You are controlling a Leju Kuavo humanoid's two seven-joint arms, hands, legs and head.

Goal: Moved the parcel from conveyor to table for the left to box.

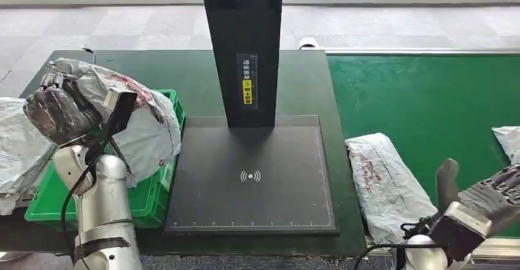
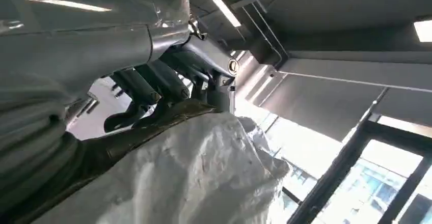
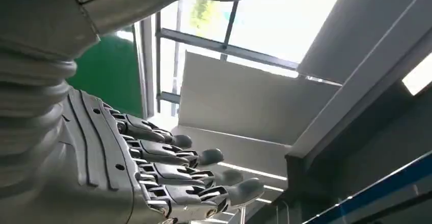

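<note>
My left hand (image 1: 60, 113) is raised at the left and grips a crumpled grey plastic parcel (image 1: 144, 126) with reddish marks, which hangs over the green box (image 1: 146, 204). In the left wrist view its dark fingers (image 2: 147, 84) curl onto the pale parcel (image 2: 204, 178). A second grey parcel (image 1: 383, 181) lies flat on the green conveyor (image 1: 429, 98), just right of the table. My right hand (image 1: 493, 197) hovers low at the right near that parcel, holding nothing. The right wrist view shows its fingers (image 3: 204, 158) stretched out and apart.
A black scan pad (image 1: 251, 178) lies mid-table with a tall black post (image 1: 242, 49) rising from its back. More grey bags (image 1: 18, 150) sit at the far left beside the box. Another parcel (image 1: 508, 140) shows at the conveyor's right edge.
</note>
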